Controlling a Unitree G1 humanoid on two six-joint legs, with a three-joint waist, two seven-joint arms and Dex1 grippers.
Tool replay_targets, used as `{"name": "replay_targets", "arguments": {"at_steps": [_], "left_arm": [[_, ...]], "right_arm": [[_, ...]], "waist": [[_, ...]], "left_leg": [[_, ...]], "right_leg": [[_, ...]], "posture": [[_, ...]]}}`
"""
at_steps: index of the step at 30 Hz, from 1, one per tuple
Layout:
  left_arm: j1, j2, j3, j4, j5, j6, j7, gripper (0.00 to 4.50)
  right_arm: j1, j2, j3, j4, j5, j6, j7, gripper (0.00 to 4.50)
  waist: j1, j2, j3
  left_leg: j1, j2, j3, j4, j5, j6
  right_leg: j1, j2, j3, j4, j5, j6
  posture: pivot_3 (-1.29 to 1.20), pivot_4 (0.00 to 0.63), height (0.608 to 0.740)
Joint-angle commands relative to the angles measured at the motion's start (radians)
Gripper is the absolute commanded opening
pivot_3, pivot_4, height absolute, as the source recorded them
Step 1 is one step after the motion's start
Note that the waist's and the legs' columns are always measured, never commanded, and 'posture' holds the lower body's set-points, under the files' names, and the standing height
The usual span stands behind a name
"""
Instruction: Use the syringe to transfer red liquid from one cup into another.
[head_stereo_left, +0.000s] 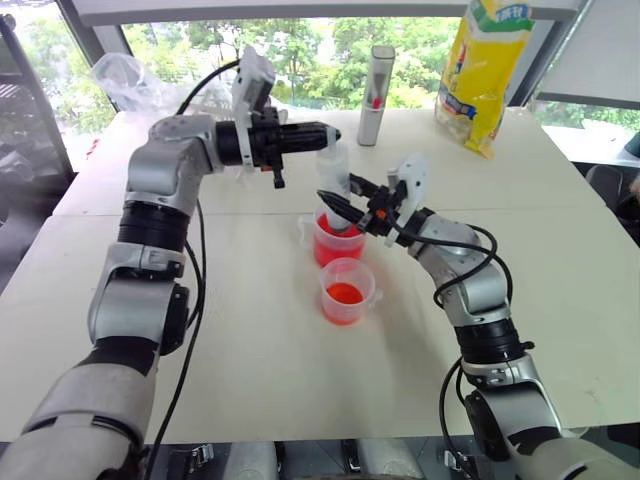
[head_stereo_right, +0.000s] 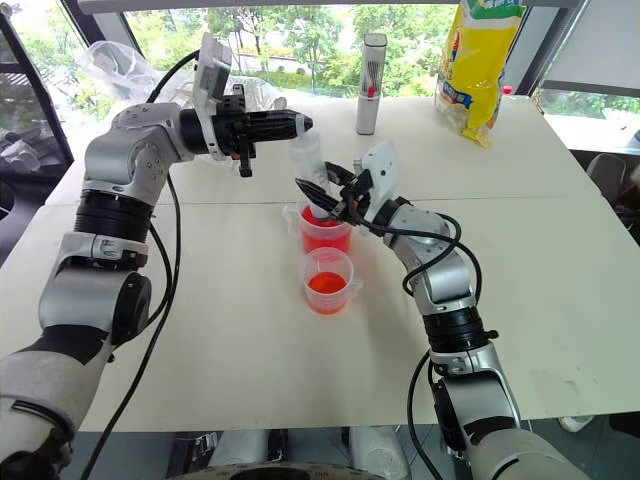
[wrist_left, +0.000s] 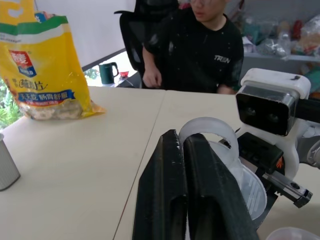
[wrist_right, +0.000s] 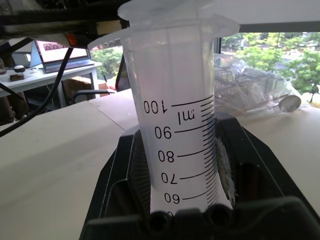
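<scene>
The smaller cup stands nearest on the white table, with a shallow layer of red liquid in its bottom. Just behind it, touching or nearly so, stands the larger cup, which holds more of the same red liquid. The syringe stands roughly upright with its lower end down inside the larger cup; its clear barrel carries printed volume marks, seen close in the right wrist view. The right gripper is clamped around the barrel from the right, its black fingers pressing on both sides of it. The left gripper points level across the table at the top of the syringe, with its two fingers pressed together side by side; the syringe's round plunger top sits right at their tips, and I cannot tell whether they pinch it. Farther back stand an upright grey-white tube and a yellow bag. A person in a black shirt sits beyond the table's edge.
</scene>
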Motion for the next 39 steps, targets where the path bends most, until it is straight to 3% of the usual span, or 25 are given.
{"name": "replay_targets", "arguments": {"at_steps": [1,39], "left_arm": [[-0.030,0.001,0.009,-0.029,0.002,0.003,0.006,0.02],[-0.140,-0.013,0.072,0.052,-0.018,-0.022,0.036,0.02]], "right_arm": [[-0.016,0.008,0.015,-0.045,0.013,-0.014,0.020,1.41],[0.050,0.014,0.038,0.060,-0.001,-0.047,0.048,1.41]], "waist": [[0.001,0.000,0.000],[0.001,0.000,0.000]], "left_leg": [[0.000,0.000,0.000,0.000,0.000,0.000],[0.000,0.000,0.000,0.000,0.000,0.000]], "right_leg": [[0.000,0.000,0.000,0.000,0.000,0.000],[0.000,0.000,0.000,0.001,0.000,0.000]], "posture": [[0.00,0.150,0.740],[0.00,0.150,0.740]]}}
